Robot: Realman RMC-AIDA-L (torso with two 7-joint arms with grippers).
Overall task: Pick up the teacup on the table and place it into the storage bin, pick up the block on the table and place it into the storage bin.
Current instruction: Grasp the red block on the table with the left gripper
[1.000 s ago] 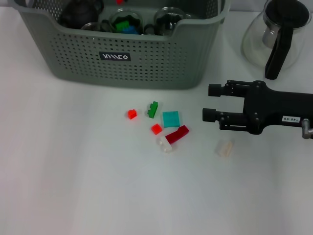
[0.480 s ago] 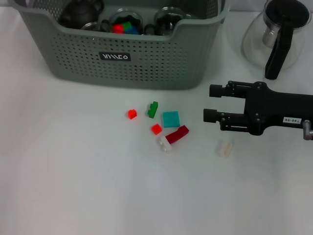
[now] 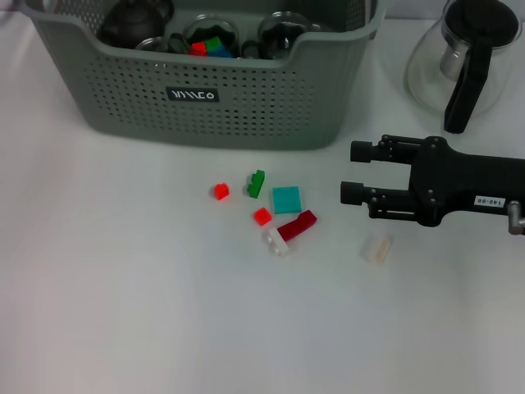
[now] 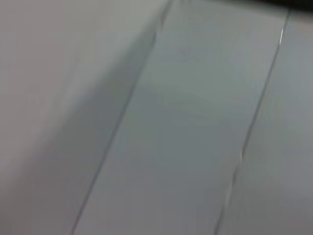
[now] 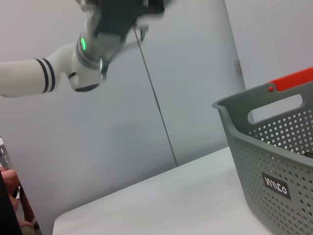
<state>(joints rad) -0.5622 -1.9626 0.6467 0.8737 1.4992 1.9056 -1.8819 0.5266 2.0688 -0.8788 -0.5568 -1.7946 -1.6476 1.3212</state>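
My right gripper (image 3: 349,172) hovers open and empty over the desk (image 3: 123,312) beside the scattered blocks (image 3: 279,213), with the storage bin (image 3: 205,98) behind them.

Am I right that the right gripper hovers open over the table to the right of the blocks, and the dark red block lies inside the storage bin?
Not quite. The head view shows the dark red block lying on the table, in front of the storage bin, not inside it. The rest holds: the right gripper hovers open over the table to the right of the blocks.
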